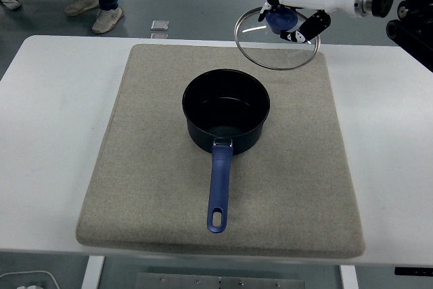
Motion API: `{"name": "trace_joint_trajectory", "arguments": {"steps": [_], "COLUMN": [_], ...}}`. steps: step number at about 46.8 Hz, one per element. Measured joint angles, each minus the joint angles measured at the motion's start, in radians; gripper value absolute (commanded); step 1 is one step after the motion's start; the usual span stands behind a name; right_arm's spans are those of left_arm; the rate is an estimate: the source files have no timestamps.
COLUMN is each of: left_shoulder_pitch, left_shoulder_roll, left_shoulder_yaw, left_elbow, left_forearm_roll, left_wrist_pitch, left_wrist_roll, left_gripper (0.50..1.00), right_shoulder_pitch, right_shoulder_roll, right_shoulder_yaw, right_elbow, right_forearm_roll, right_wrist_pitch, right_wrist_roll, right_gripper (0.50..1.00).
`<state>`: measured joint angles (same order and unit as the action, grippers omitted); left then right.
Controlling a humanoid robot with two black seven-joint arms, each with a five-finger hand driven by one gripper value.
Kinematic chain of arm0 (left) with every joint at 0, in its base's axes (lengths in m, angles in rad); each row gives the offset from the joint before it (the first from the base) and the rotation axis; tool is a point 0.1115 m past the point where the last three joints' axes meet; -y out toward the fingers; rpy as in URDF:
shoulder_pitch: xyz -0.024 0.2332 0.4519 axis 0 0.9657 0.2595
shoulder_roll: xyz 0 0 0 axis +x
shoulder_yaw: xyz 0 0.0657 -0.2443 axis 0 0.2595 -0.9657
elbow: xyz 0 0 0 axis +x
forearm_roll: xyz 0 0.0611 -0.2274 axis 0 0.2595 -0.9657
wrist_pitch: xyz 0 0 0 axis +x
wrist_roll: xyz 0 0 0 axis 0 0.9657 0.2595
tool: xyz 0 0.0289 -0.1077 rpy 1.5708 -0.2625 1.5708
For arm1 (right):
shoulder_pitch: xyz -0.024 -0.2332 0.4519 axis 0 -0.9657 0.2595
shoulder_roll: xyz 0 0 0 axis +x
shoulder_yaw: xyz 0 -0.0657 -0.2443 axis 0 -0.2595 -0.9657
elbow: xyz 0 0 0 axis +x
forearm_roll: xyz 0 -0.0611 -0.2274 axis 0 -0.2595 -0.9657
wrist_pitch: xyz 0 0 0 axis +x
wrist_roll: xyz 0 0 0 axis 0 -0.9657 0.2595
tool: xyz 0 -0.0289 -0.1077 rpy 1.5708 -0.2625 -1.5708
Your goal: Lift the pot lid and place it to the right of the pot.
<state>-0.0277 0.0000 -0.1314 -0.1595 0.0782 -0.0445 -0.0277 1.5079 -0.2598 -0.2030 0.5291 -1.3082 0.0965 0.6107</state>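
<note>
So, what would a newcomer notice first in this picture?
Probably the glass lid held in the air by the white right hand at the upper right, above the mat's far right corner. Next, the open dark pot at the centre of the grey mat, blue handle pointing toward the near edge.

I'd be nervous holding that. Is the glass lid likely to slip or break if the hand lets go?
Probably breakable: the lid looks like clear glass with a thin metal rim. It hangs tilted from the right hand, pinched only at its small blue knob, so it might swing. Being round, it could roll if dropped on edge.
</note>
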Motion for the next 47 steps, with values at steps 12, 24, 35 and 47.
{"name": "trace_joint_trajectory", "arguments": {"steps": [12,24,35,47], "left_shoulder_pitch": [0.000,0.000,0.000,0.000], "left_shoulder_roll": [0.000,0.000,0.000,0.000], "left_shoulder_yaw": [0.000,0.000,0.000,0.000], "left_elbow": [0.000,0.000,0.000,0.000], "left_forearm_roll": [0.000,0.000,0.000,0.001], "left_wrist_pitch": [0.000,0.000,0.000,0.000], "left_wrist_roll": [0.000,0.000,0.000,0.000], "left_gripper": [1.000,1.000,1.000,1.000], "right_shoulder_pitch": [0.000,0.001,-0.021,-0.045], "right_shoulder_roll": [-0.023,-0.025,-0.047,-0.074], "right_shoulder_yaw": [-0.110,-0.187,-0.195,-0.237], "right_elbow": [-0.008,-0.005,-0.004,-0.002], "right_forearm_roll": [0.001,0.003,0.003,0.005], "right_wrist_pitch": [0.000,0.000,0.000,-0.002], "right_wrist_roll": [0.000,0.000,0.000,0.000], "right_gripper": [0.500,0.500,0.500,0.500]}}
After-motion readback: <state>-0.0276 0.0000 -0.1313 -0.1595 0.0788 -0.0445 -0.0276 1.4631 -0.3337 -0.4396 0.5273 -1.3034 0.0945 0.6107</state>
